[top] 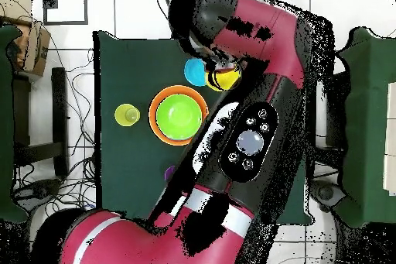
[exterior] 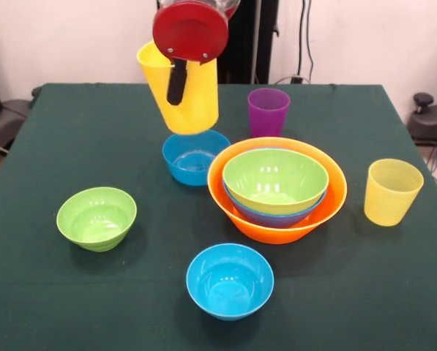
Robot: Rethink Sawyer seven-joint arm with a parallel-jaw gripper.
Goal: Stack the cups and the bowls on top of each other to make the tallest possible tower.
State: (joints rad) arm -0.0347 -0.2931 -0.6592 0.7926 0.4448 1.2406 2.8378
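Orange glossy plastic marks the largest round bowl (exterior: 277, 219), the base of the tower (exterior: 277, 191), with a large blue bowl (exterior: 273, 214) and a medium green bowl (exterior: 275, 179) nested inside it; all this lies below the pincer (exterior: 178, 82) and toward the picture's right in the front view. An opaque yellow tapered plastic cup (exterior: 181, 99) is pinched by the pincer, 1 black finger (exterior: 177, 80) pressed on its outer wall. The cup is held clear of the green cloth-covered table (exterior: 42, 292), its long axis tilted, mouth upward. A small blue bowl (exterior: 192, 157) sits behind it. A sideways carry toward the nested bowls is judged necessary before lowering. A purple tumbler (exterior: 268, 111), a ribbed pale yellow tumbler (exterior: 391, 191), a small green bowl (exterior: 96, 218) and a 2nd small blue bowl (exterior: 230, 281) are left unstacked.
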